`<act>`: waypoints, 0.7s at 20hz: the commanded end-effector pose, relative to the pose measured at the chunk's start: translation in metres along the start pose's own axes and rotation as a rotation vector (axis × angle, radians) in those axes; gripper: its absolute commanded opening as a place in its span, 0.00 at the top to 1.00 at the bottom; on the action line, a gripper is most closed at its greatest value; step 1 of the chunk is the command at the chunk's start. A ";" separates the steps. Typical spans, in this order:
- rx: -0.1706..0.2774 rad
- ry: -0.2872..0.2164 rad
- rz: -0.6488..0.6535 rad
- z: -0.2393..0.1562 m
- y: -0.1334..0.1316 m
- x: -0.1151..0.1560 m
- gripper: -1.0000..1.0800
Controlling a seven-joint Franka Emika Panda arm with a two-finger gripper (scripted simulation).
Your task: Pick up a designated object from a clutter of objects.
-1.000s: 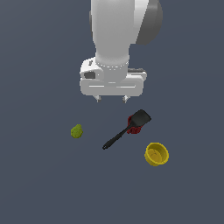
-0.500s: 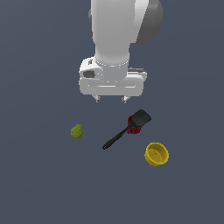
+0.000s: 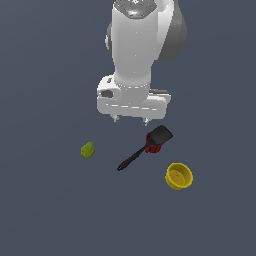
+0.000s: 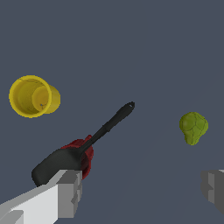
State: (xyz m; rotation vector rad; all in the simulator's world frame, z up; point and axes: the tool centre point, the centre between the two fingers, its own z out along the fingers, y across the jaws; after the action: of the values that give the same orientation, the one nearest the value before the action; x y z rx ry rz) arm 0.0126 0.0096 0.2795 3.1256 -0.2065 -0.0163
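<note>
The black spatula lies flat on the dark floor, its squarish blade resting over the small dark red cup. In the wrist view the spatula runs diagonally, with the red cup partly hidden under the blade. My gripper hangs above and just behind the spatula, open, with nothing between its fingers. It touches nothing.
A yellow bowl stands upright to the exterior view's right of the spatula, also seen as the bowl by the wrist camera. A lumpy yellow-green object sits to the handle's left, and shows again.
The gripper has shifted slightly lower and toward the exterior view's right, closer to the spatula. The objects have not moved.
</note>
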 end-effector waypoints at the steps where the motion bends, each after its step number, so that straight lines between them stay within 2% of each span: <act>1: 0.004 -0.001 0.044 0.011 -0.005 0.001 0.04; 14: 0.021 -0.005 0.351 0.081 -0.038 0.001 0.04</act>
State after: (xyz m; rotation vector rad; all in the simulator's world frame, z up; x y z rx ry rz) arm 0.0176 0.0428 0.2069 3.0731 -0.6954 -0.0192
